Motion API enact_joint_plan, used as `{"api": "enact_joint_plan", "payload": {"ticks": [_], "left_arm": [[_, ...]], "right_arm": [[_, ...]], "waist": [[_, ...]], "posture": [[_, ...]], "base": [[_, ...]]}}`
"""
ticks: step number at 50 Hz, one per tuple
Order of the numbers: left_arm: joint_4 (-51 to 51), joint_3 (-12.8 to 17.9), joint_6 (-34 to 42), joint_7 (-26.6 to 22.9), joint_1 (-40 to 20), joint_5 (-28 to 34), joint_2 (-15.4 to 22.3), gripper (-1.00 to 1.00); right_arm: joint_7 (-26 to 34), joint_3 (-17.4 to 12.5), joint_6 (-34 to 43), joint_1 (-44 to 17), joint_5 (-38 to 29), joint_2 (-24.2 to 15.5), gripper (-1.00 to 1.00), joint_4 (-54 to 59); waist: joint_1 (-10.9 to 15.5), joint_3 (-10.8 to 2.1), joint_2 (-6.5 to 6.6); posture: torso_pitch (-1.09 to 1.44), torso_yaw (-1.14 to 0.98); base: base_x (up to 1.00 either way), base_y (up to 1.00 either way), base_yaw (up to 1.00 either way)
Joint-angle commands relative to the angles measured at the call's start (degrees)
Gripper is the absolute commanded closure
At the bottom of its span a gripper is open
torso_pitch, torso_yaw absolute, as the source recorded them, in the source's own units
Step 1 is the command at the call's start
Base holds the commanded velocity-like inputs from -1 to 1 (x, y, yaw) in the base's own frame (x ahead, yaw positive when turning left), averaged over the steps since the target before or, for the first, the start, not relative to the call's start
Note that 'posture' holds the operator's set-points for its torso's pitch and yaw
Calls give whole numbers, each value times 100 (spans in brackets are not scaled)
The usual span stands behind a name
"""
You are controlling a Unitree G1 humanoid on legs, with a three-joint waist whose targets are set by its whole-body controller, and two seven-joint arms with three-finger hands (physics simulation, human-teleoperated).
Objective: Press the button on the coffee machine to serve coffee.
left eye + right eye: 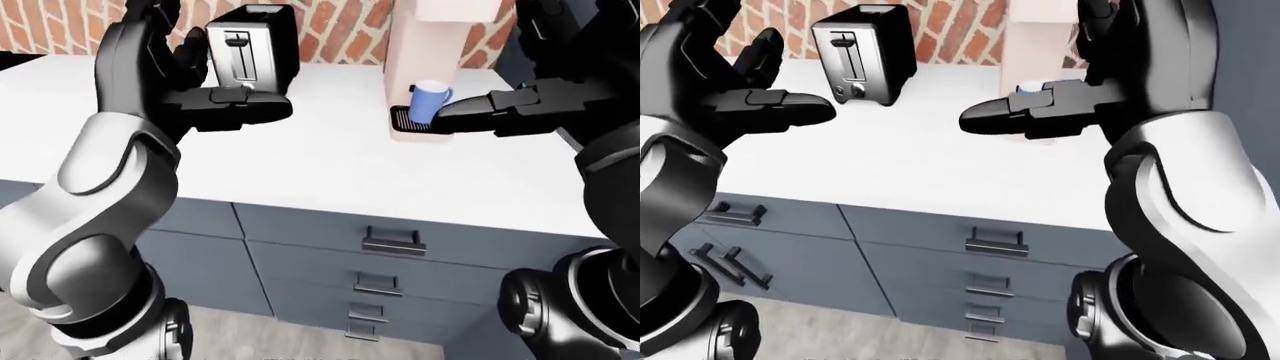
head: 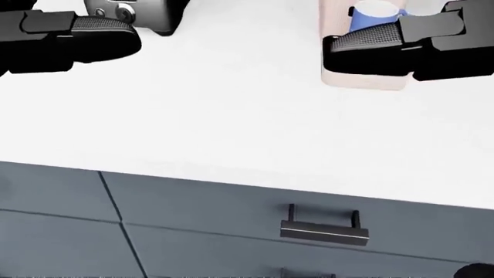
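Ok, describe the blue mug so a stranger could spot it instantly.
On the white counter under the brick wall stands a tall beige coffee machine, right of the black toaster. The blue mug sits on its dark drip tray, the only blue thing there.

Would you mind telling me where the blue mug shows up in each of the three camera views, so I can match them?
Left-eye view: the blue mug stands right of centre near the top, on the coffee machine's drip tray.
Head view: the mug sits at the top edge, right of centre, partly behind the right hand.
Right-eye view: only a sliver of it shows above the right hand's fingers.
Shared landmark: the toaster, left of the mug in every view.
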Motion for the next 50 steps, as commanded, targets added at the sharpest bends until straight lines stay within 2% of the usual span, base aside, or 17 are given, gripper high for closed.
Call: {"api": "enact_joint_plan", "payload": {"ticks": [1,4,5,7,13,17,18,20,22,26,29,35,37,39,42,44,50], "left_arm": [[16,56,-112,16,-113,39,47,-100],[6,61,-103,21,-113,29,50,-100],[0,71,-84,32,-126,15,52,-100],[-3,84,-71,43,-134,-2,56,-100],[-12,86,-53,80,-156,-48,67,-100],[-19,90,-58,103,-152,-74,75,-100],[-18,90,-57,108,-154,-79,77,-100],[-26,96,-34,129,-175,-105,82,-100],[-26,99,-34,141,-177,-121,88,-100],[-22,88,-60,151,-160,-131,101,-100],[-9,73,-95,143,-141,-120,107,-100],[-19,80,-69,163,-164,-147,107,-100],[-21,80,-68,169,-172,-159,109,-100],[-20,82,-82,166,-161,-160,115,-100],[-17,79,-96,166,-148,-164,119,-100],[-19,87,-71,185,-170,-182,117,-100],[-20,79,-78,202,-170,-202,120,-100]], "right_arm": [[-11,8,-117,-123,-4,-24,-100,54],[-29,6,-104,-130,3,-25,-100,38],[-26,6,-117,-121,7,-27,-100,33],[-39,3,-87,-146,17,-21,-100,33],[-59,-23,-80,-142,37,-23,-100,53],[-78,-19,-98,-140,51,-34,-100,55],[-84,-21,-89,-145,56,-32,-100,54],[-92,-22,-71,-152,69,-37,-100,49],[-99,-27,-56,-166,81,-37,-100,44],[-116,-21,-120,-147,85,-34,-100,55],[-131,-29,-105,-168,102,-48,-100,59],[-157,-7,-124,-114,111,-65,-100,66],[-159,0,-119,-123,117,-69,-100,62],[-177,-12,-107,-145,133,-42,-100,57],[-177,11,-143,-113,136,-44,-100,45],[-178,26,-167,-96,129,-48,-100,54],[-165,33,-173,-93,131,-80,-100,39]], "waist": [[-6,-64,-57],[-3,-132,-109],[6,-294,-94],[17,-109,-40],[32,-148,80],[92,-90,-533],[90,-20,-338],[63,-125,-320],[63,-51,67],[25,-39,221],[-73,-110,-363],[30,-160,-220],[16,16,43],[-24,-93,166],[-61,-146,-448],[22,-7,-365],[16,-32,-35]], "posture": [[-3,0],[-3,0],[-3,0],[-3,0],[-3,0],[-3,0],[-3,0],[-3,0],[-3,0],[-3,0],[-3,0],[-3,0],[-3,0],[-3,0],[-3,0],[-3,0],[-3,0]], "base": [[0,0,0],[0,0,0],[20,-5,0],[25,-10,0],[22,-25,0],[0,0,0],[0,0,0],[0,-14,0],[0,-38,0],[0,-35,0],[0,0,0],[0,-8,0],[9,-70,0],[3,-25,0],[0,0,0],[0,0,0],[5,-10,0]]}}
